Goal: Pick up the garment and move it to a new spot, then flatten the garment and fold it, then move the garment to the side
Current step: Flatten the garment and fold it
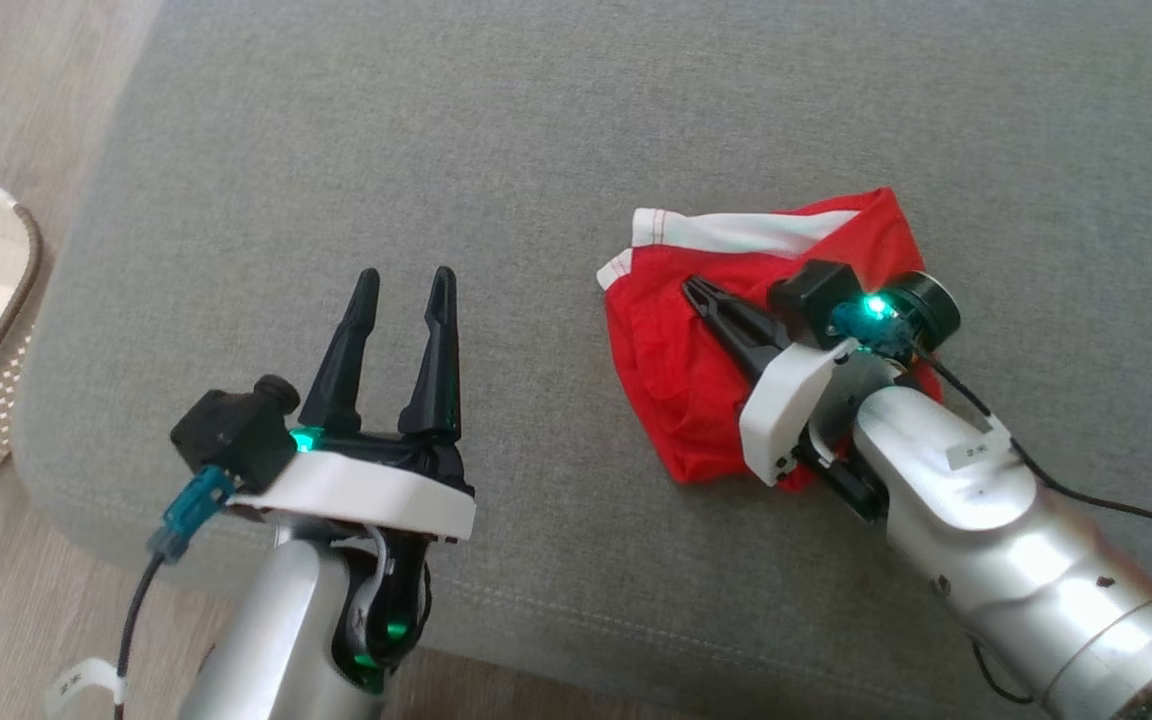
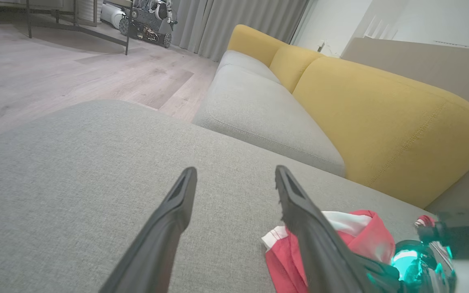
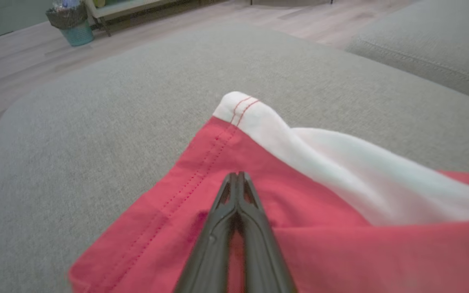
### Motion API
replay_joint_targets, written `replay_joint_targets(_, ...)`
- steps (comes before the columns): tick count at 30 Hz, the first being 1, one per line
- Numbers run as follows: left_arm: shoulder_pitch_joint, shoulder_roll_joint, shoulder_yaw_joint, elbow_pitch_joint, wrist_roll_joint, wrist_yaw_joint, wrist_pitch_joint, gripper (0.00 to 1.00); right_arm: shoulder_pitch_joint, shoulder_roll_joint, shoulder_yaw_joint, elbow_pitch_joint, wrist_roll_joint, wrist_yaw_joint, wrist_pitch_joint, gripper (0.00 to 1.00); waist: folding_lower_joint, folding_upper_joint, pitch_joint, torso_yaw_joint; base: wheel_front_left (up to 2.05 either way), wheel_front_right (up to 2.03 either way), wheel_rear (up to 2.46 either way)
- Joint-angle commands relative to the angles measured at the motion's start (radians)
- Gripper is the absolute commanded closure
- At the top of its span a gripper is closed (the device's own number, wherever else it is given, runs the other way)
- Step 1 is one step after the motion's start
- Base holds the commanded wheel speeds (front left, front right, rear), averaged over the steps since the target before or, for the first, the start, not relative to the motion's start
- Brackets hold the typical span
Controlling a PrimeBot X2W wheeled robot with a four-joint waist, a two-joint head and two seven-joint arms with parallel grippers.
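Closed right gripper (image 1: 701,292) sits over crumpled red garment (image 1: 666,370) on grey cushion (image 1: 536,150); left gripper (image 1: 406,275) open, idle at left. Likely flattening step; next: spread cloth.

Silver metal forearms (image 1: 996,530) ended in white plastic wrist plates (image 1: 376,495) bearing long, tapered black jaws. Boxy black cameras (image 1: 231,430) sat beside green lights (image 1: 306,438); thin black cables (image 1: 1086,492) trailed behind, one with a teal plug (image 1: 191,510).

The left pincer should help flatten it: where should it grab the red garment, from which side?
Probably the white-banded corner of the red garment: it juts toward the left pincer, slightly lifted off the cushion. Approach from the left.
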Motion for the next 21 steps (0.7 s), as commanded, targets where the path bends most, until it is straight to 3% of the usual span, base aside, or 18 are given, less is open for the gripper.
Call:
replay_joint_targets(1, -0.035, 0.008, 0.035, -0.030, -0.001, 0.002, -0.006, 0.00, -0.015, 0.013, 0.008, -0.025, 0.008, 0.007, -0.019, 1.00, 0.0000, 0.0000, -0.004, -0.005, 0.00, 0.00, 0.00)
replay_joint_targets(11, -0.029, 0.008, 0.047, -0.031, 0.011, -0.002, -0.006, 0.00, -0.022, -0.016, -0.190, 0.086, -0.073, 0.007, -0.121, 1.00, 0.0000, 0.0000, -0.016, -0.040, 0.00, 0.00, 0.00)
replay_joint_targets(21, -0.040, 0.008, 0.045, -0.034, 0.018, -0.005, -0.006, 0.00, -0.018, 0.034, -0.233, 0.194, -0.106, 0.007, -0.118, 1.00, 0.0000, 0.0000, -0.009, -0.048, 0.00, 0.00, 0.00)
